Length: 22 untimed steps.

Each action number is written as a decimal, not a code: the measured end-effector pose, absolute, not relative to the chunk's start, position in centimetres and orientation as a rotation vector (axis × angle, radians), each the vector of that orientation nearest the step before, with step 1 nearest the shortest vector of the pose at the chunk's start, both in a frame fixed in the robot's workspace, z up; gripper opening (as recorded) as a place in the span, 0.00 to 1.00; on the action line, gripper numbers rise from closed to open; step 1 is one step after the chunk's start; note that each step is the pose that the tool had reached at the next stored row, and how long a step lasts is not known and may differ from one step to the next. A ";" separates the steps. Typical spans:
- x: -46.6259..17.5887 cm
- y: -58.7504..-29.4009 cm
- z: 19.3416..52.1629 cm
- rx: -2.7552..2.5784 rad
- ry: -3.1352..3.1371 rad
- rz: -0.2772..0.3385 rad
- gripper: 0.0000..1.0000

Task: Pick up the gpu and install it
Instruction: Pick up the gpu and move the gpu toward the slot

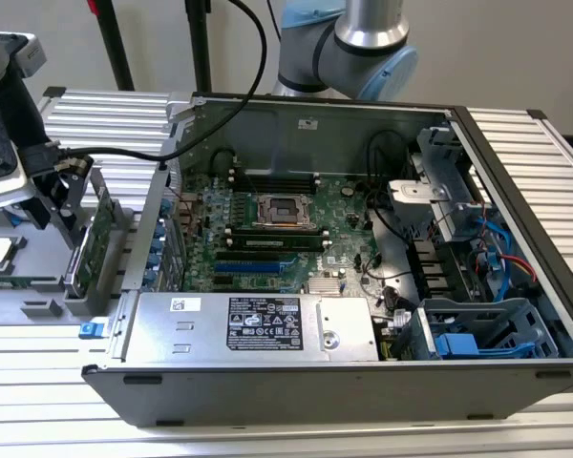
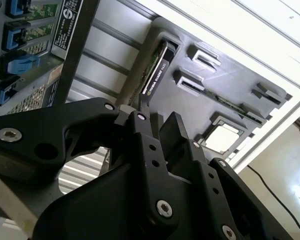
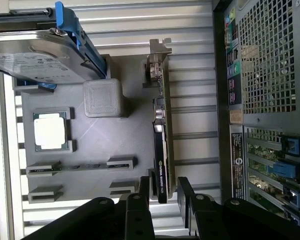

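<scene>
The gpu (image 3: pixel 163 145) stands on edge in a slot of the grey parts tray (image 3: pixel 125 130), with its silver end bracket (image 3: pixel 157 62) at the far end. In the first wrist view my gripper (image 3: pixel 163 189) is open, one black finger (image 3: pixel 144 195) on each side of the card's near end and a small gap at each side. The second wrist view shows the same card edge (image 2: pixel 155 75) just beyond the gripper (image 2: pixel 157 112). In the exterior view the gpu (image 1: pixel 100 234) stands upright to the left of the computer case, with the gripper (image 1: pixel 72 205) at its top.
The open computer case (image 1: pixel 516 172) holds the green motherboard (image 1: pixel 267 219) with blue slots (image 1: pixel 253 269) and a power supply (image 1: pixel 248 324). The tray also carries a hard drive with blue rails (image 3: pixel 40 55), a processor (image 3: pixel 50 132) and a memory stick (image 3: pixel 80 165). The case's rear panel (image 3: pixel 270 55) is close beside the card.
</scene>
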State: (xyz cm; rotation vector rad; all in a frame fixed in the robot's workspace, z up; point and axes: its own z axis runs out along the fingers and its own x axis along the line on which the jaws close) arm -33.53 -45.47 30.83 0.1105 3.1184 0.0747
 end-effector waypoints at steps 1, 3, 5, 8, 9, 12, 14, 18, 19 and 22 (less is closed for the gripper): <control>-33.5 -45.5 30.8 0.110 3.118 0.075 1.00; -33.5 -45.5 30.8 0.110 3.118 0.075 1.00; -33.5 -45.5 30.8 0.110 3.118 0.075 1.00; -33.5 -45.5 30.7 0.110 3.118 0.075 1.00; -33.5 -45.5 30.6 0.110 3.118 0.075 1.00; -33.5 -45.5 30.5 0.110 3.118 0.075 1.00; -33.5 -45.5 30.4 0.110 3.118 0.075 1.00; -33.5 -45.5 30.3 0.110 3.118 0.075 1.00; -33.5 -45.5 30.3 0.110 3.118 0.075 1.00; -33.5 -45.4 30.2 0.111 3.118 0.075 1.00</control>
